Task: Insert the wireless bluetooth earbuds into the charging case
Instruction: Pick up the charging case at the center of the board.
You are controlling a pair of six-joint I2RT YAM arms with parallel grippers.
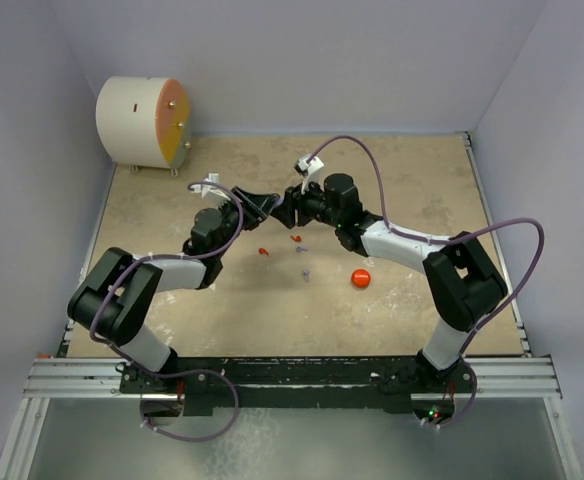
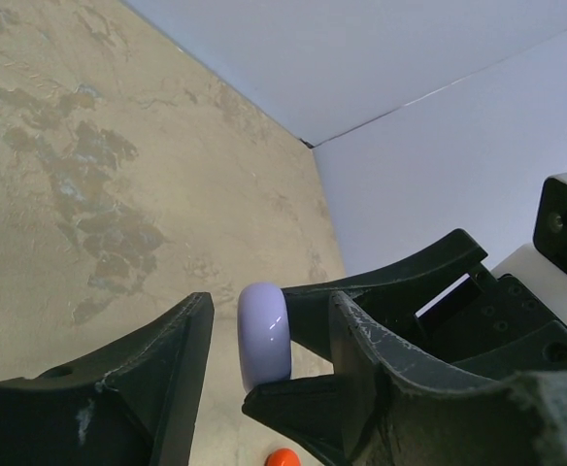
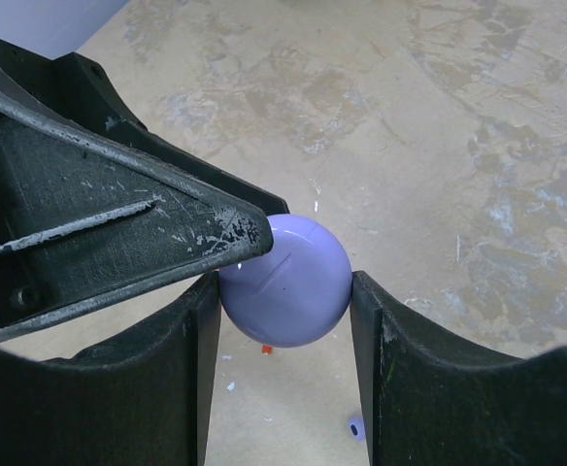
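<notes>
Where the two arms meet, upper middle of the top view: the left pincer (image 1: pixel 271 206) and the right pincer (image 1: pixel 289 210) are seen tip to tip above the table (image 1: pixel 422 190); what is between them is too small to tell here.
Earbuds, top view: all four are found loose on the table just below the pincers: a red earbud (image 1: pixel 263 250), a second red earbud (image 1: pixel 296 238), a lavender earbud (image 1: pixel 301 249) and a second lavender earbud (image 1: pixel 305 273). None is inside a case.
Red charging case (image 1: pixel 361 278), top view: set alone on the table, right of the earbuds.
White drum (image 1: pixel 142 122), top view: placed in the upper left corner, its orange face turned right.
Lavender charging case (image 2: pixel 264 335), left wrist view: shown edge-on in the lower middle, raised off the table, pinched above and below by the right pincer's fingers (image 2: pixel 390 286).
Left pincer, left wrist view: jaws are held apart on either side of the case, and a gap is seen between the left-hand finger (image 2: pixel 172 379) and the case.
Right pincer, right wrist view: clamped on the lavender charging case (image 3: pixel 285 282), which is shown face-on with both fingers (image 3: pixel 201 379) pressed against its rim.
Left pincer, right wrist view: seen at the left of the frame, one fingertip in front of the case's upper left edge.
</notes>
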